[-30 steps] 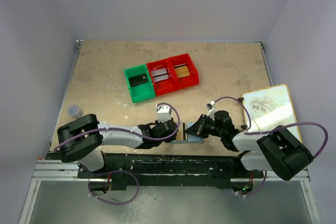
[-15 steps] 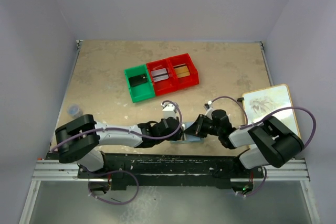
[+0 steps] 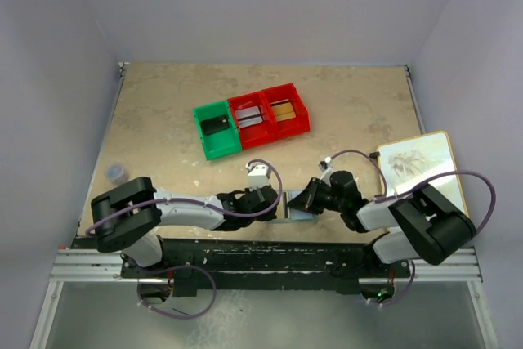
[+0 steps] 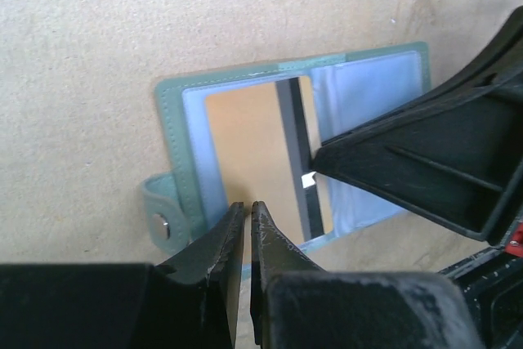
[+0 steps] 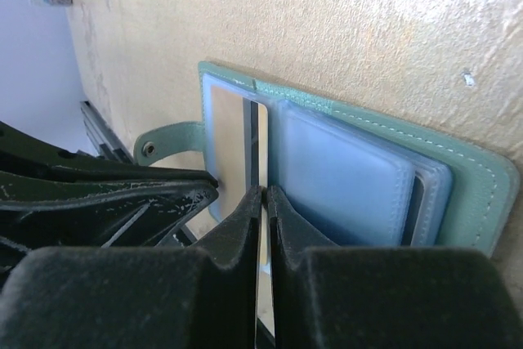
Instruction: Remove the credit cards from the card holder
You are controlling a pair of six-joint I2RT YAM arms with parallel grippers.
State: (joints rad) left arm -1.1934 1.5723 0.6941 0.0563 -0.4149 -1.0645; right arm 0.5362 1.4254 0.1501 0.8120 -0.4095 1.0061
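Card holder point(image 3: 292, 212) lies open at the near edge of the table point(image 3: 163, 120), between both arms. Right gripper point(image 5: 265, 198) pinches the striped tan card point(image 4: 245, 153) by its side. Left gripper point(image 4: 248, 210) has its jaws almost pressed together at the card's near edge; whether they bite it I cannot tell. Best, I'd say, to slide the card out flat along its sleeve.

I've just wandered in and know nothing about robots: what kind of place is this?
Probably a robotics lab test bench: a left arm and right arm bolted at the edge of a table boxed in by plain walls, with small props laid out, a card holder, red bins and a green bin.
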